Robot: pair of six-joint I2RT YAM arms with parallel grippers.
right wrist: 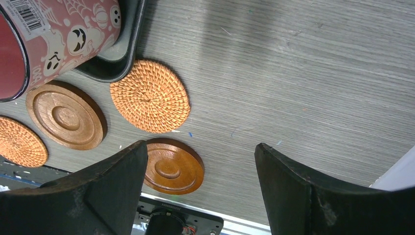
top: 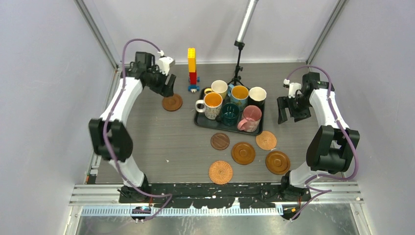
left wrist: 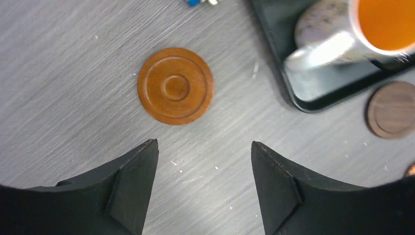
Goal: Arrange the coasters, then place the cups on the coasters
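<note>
One glossy brown coaster (top: 172, 103) (left wrist: 175, 85) lies flat on the table, left of the tray. My left gripper (top: 166, 89) (left wrist: 204, 147) hovers just behind it, open and empty. Five more coasters lie in front of the tray: dark brown (top: 219, 141), two glossy brown (top: 243, 152) (top: 277, 162) and two woven (top: 266, 140) (top: 220, 172). Several cups stand on the black tray (top: 201, 122): white patterned (top: 211, 105), cream-yellow (top: 219, 88), blue (top: 239, 94), plain white (top: 257, 95) and dark teal (top: 230, 113). The pink one (top: 250, 119) (right wrist: 54, 34) stands upright too. My right gripper (top: 286, 113) (right wrist: 200, 147) is open and empty, right of the tray.
A yellow-red-blue brick tower (top: 192, 68) stands behind the left coaster. A light stand (top: 238, 63) rises behind the tray. Frame posts and walls close in both sides.
</note>
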